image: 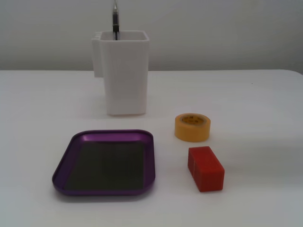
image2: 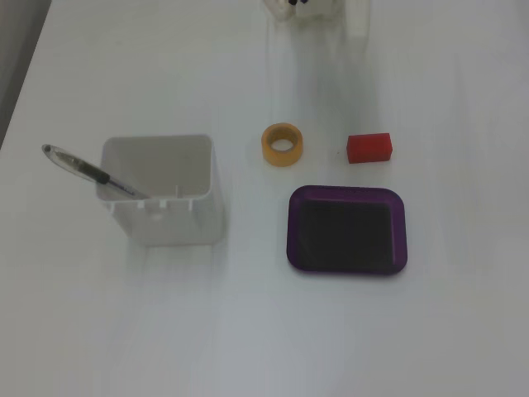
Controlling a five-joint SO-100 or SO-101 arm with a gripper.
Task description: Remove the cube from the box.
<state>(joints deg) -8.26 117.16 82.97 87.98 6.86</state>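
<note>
Claw fingers are not seen in either fixed view, so its opening cannot be told. Outside the box (image: pixel 104 163), the cube (image: pixel 205 168) is seen on the bench (image: pixel 255 104), just beside its rim.

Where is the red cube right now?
The cube lies on the table outside the box, to its right in the low fixed view, just in front of the tape roll.
</note>
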